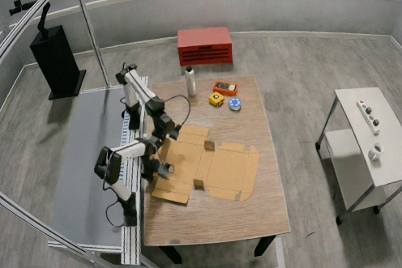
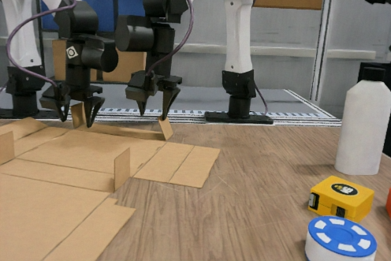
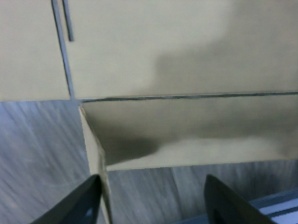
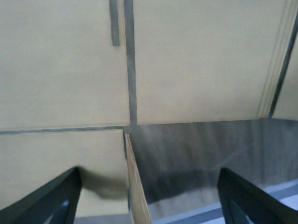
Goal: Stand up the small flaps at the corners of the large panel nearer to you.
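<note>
The base panel (image 1: 186,162) (image 2: 91,147) (image 3: 210,45) (image 4: 60,75) lies flat. Its two flaps away from the robot, one flap (image 1: 209,145) (image 2: 122,169) and the other flap (image 1: 198,184) (image 2: 5,147), stand about upright. My left gripper (image 2: 153,116) (image 3: 152,183) is partly open at the robot-side corner. The flap (image 2: 166,129) (image 3: 94,145) there stands steeply, tilted, against one fingertip, not clamped. My right gripper (image 2: 76,122) (image 4: 149,176) is open around the other robot-side flap (image 2: 78,114) (image 4: 137,185), which stands nearly upright between the fingers, apart from both.
The lid panel (image 1: 227,167) lies flat beyond the base. A white bottle (image 1: 190,84) (image 2: 363,129), a yellow tape measure (image 1: 216,99) (image 2: 351,200), a blue-and-white round object (image 1: 234,104) (image 2: 342,237) and an orange multimeter (image 1: 225,88) stand on the left arm's side of the table.
</note>
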`<move>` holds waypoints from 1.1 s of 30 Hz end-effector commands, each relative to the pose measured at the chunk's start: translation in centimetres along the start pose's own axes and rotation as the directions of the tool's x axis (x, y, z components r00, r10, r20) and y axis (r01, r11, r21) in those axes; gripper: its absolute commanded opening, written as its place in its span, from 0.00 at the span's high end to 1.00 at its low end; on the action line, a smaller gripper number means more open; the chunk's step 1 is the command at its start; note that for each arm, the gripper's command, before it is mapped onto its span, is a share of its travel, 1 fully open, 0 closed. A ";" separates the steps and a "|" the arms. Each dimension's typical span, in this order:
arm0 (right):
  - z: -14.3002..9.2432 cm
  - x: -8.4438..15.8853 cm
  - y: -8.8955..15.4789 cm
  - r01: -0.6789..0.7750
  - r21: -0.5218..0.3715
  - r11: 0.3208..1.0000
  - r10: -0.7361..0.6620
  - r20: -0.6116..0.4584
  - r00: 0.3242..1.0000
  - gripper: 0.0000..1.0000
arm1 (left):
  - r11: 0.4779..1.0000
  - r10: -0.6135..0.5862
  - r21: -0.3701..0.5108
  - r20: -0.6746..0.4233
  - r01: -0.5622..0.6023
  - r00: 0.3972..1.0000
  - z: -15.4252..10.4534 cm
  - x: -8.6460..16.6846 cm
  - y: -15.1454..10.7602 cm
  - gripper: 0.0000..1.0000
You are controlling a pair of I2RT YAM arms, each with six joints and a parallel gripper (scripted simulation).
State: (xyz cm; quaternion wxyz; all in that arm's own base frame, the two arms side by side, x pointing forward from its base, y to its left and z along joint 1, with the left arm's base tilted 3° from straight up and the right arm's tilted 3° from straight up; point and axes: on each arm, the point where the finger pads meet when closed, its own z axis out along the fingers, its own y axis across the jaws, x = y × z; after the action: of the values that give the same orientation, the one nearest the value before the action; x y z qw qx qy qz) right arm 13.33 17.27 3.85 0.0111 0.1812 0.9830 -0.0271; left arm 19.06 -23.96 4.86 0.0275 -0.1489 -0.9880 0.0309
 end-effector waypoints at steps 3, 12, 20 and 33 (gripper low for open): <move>0.8 0.4 -1.4 0.002 0.070 0.998 -0.001 -0.009 1.000 0.24 | 1.000 -0.007 0.006 -0.019 0.007 1.000 1.2 0.3 -0.5 0.49; 0.8 0.4 -1.4 0.002 0.070 0.998 -0.001 -0.009 1.000 0.24 | 1.000 -0.002 0.020 0.003 0.002 1.000 0.9 -0.4 -1.2 0.52; 0.8 0.4 -1.4 0.002 0.070 0.998 -0.001 -0.009 1.000 0.24 | 1.000 -0.004 0.006 -0.018 0.004 1.000 2.7 0.3 -1.2 0.52; 0.8 0.4 -1.4 0.002 0.070 0.998 -0.001 -0.009 1.000 0.24 | 0.999 -0.001 0.049 0.047 -0.001 0.999 2.1 -1.1 -2.0 0.52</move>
State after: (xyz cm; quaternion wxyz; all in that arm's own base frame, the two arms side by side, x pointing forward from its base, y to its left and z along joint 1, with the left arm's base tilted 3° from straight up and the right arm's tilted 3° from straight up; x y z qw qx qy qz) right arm 13.33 17.27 3.85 0.0111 0.1812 0.9830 -0.0271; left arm 18.05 -24.86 1.32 0.0363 -0.1489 -0.9879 0.0236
